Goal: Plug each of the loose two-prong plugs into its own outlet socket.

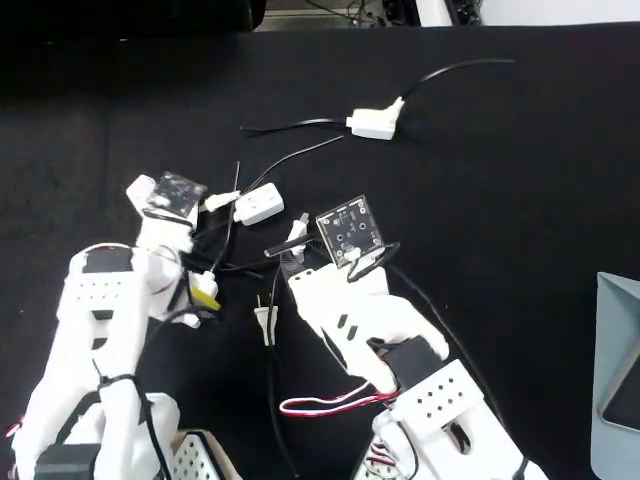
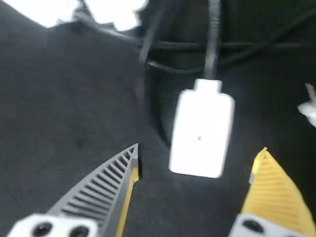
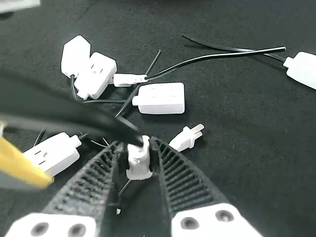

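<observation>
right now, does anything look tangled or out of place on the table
The thin black cords cross in a messy tangle between the arms, and one white two-prong plug lies loose, unplugged.

You are working over a table (image 1: 520,180) covered in matte black cloth, evenly lit, with no hard shadows on it. Past its far edge you can see a pale strip of floor (image 1: 290,18) with dark cables (image 1: 350,10) lying across it, and a bright white surface (image 1: 560,10) beside that. A grey-blue container (image 1: 610,330) stands at the high view's right edge.
</observation>
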